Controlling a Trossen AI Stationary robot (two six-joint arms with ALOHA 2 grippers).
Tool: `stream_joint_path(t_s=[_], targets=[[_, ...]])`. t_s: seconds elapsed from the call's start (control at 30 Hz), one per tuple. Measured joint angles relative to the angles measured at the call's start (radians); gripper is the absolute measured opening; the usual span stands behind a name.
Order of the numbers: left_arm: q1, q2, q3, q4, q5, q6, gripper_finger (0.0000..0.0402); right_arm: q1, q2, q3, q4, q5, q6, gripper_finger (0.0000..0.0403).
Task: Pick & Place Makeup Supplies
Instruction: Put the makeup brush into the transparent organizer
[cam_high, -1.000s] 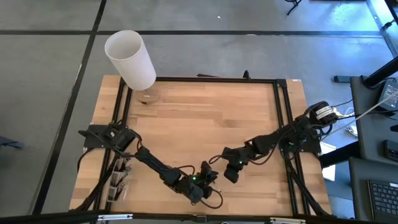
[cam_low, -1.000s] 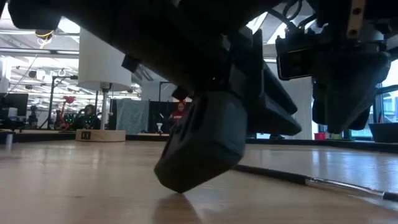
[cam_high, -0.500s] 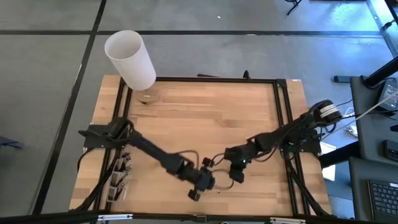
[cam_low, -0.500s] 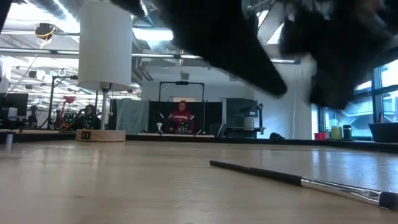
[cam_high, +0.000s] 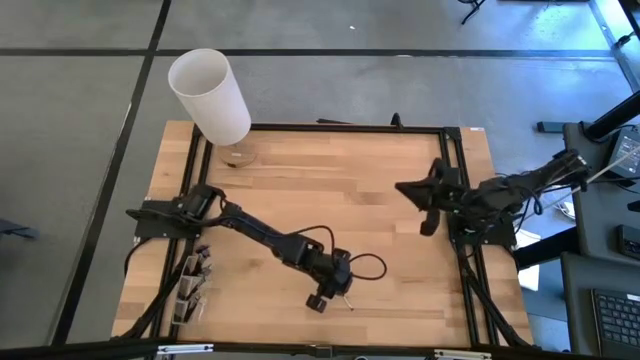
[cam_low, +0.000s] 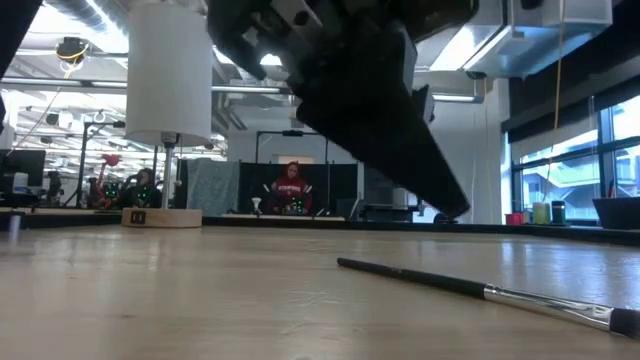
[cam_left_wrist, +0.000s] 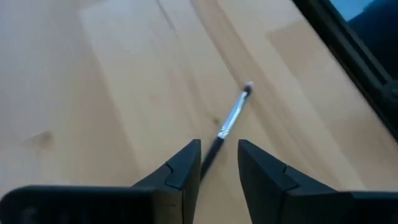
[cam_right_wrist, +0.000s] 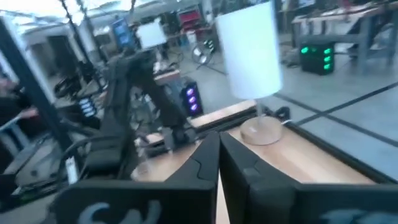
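One makeup brush (cam_left_wrist: 231, 121) lies just ahead of the left gripper (cam_left_wrist: 219, 167), its spread fingers straddling the handle, bristles toward one o'clock.

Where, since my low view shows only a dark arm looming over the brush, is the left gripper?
Observer: The left gripper is right over the brush; the handle runs into the gap between its two fingers.
Operator: Is it gripping the handle?
Observer: No. In the left wrist view the jaws stand open on either side of the handle, and the brush lies flat on the table.
Operator: And the right arm?
Observer: The right gripper is shut on nothing, off at the table's right edge, well clear of the brush.
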Motion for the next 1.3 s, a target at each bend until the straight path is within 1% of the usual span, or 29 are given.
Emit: stream_joint_path(t_s=[0.17, 0.23, 0.3, 0.57, 0.7, 0.8, 0.9, 1.07, 1.2, 1.3], targets=[[-0.003, 0.028, 0.056, -0.069, -0.003, 0.007, 0.0102, 0.008, -0.022, -0.129, 0.003, 0.013, 0.057, 0.0012], [0.001, 0.047, 0.083, -0.088, -0.005, 0.007, 0.0102, -0.005, -0.013, -0.168, 0.027, 0.019, 0.038, 0.0012], [0.005, 0.062, 0.101, -0.105, -0.012, -0.003, 0.0102, -0.034, -0.028, -0.172, 0.047, 0.047, 0.021, 0.0012], [0.004, 0.124, 0.115, -0.088, -0.024, -0.010, 0.0102, -0.048, -0.067, -0.163, 0.017, -0.008, -0.003, 0.0012], [-0.001, 0.132, 0.118, -0.107, -0.013, -0.013, 0.0102, -0.049, -0.081, -0.162, -0.004, 0.003, -0.002, 0.0012], [-0.013, 0.131, 0.120, -0.151, -0.048, -0.022, 0.0091, -0.049, -0.082, -0.163, -0.017, 0.002, 0.000, 0.0012], [-0.017, 0.130, 0.122, -0.199, -0.091, -0.082, 0.0064, -0.049, -0.081, -0.163, -0.025, 0.002, -0.001, 0.0012], [-0.009, 0.129, 0.120, -0.221, -0.094, -0.219, 0.0015, -0.049, -0.082, -0.163, -0.024, 0.002, 0.002, 0.0012], [-0.004, 0.118, 0.117, -0.228, -0.112, -0.317, 0.0006, -0.049, -0.082, -0.163, -0.024, 0.002, 0.005, 0.0012], [-0.009, 0.089, 0.110, -0.256, -0.182, -0.387, 0.0015, -0.049, -0.082, -0.163, -0.047, 0.002, 0.022, 0.0012]])
